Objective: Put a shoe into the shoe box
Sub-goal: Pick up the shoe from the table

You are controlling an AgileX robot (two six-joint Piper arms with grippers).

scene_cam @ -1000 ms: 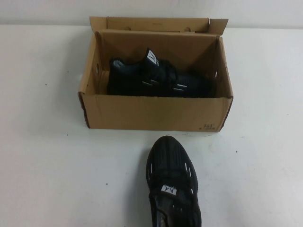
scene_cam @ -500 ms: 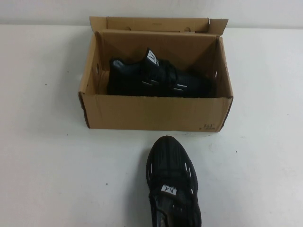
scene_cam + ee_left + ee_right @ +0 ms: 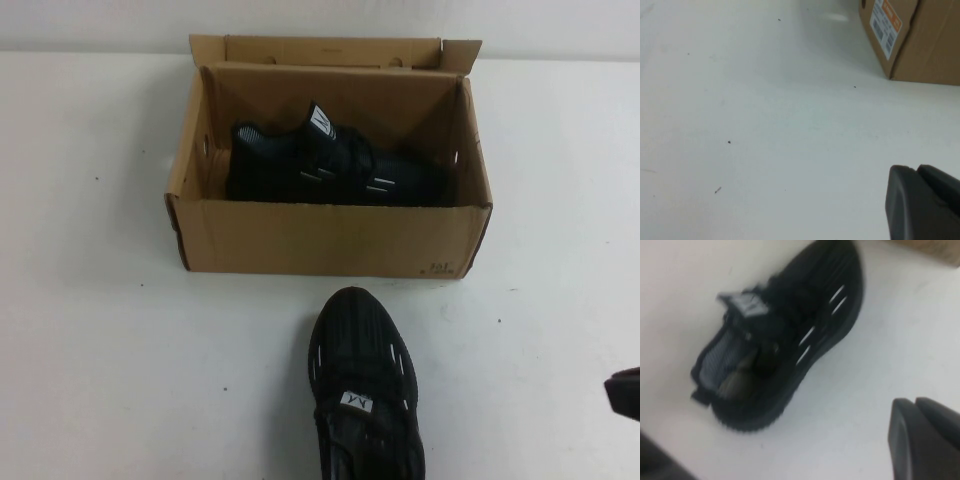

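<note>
Barely begun: shoe on table outside shoe box, beside closed, empty right gripper; left gripper jaws unreadable.

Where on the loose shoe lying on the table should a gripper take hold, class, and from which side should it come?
Probably the heel collar of the shoe: it stands upright, its opening up, toe toward the box. Come from above on the right, where the shut right gripper is moving, apart from it. The left gripper sits low over bare table.
</note>
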